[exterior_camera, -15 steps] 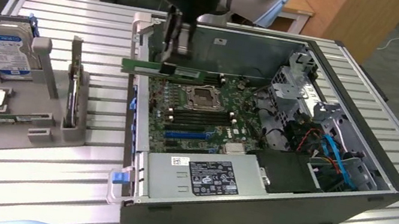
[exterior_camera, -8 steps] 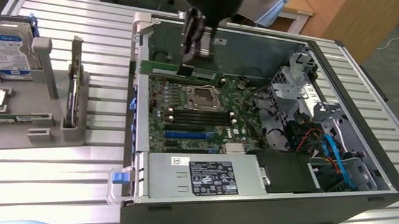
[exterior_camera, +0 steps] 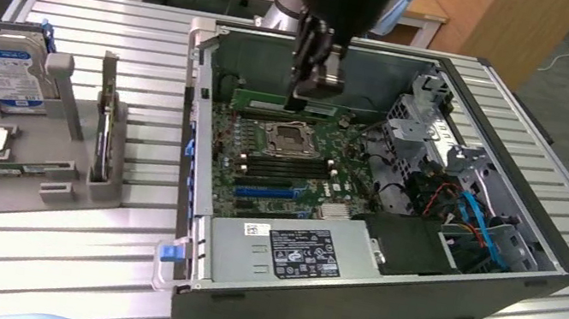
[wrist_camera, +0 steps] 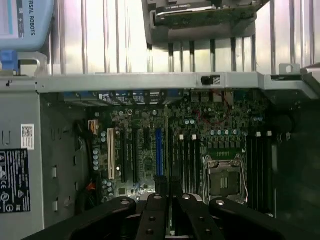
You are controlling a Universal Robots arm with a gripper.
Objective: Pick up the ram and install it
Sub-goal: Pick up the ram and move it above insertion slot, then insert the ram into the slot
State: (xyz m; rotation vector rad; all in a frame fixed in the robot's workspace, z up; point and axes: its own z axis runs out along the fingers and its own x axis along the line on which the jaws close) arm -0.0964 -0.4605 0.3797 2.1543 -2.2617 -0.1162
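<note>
Green ram (exterior_camera: 265, 103) hangs right under the gripper (exterior_camera: 311, 95), which is pinched tight on it, above the board (exterior_camera: 257, 181). If it goes down crooked, it could jam, bend, or scratch the board.

Green ram (exterior_camera: 266, 103), green mobo (exterior_camera: 265, 169), blue cables (exterior_camera: 484, 232), grey PSU (exterior_camera: 246, 250).
</note>
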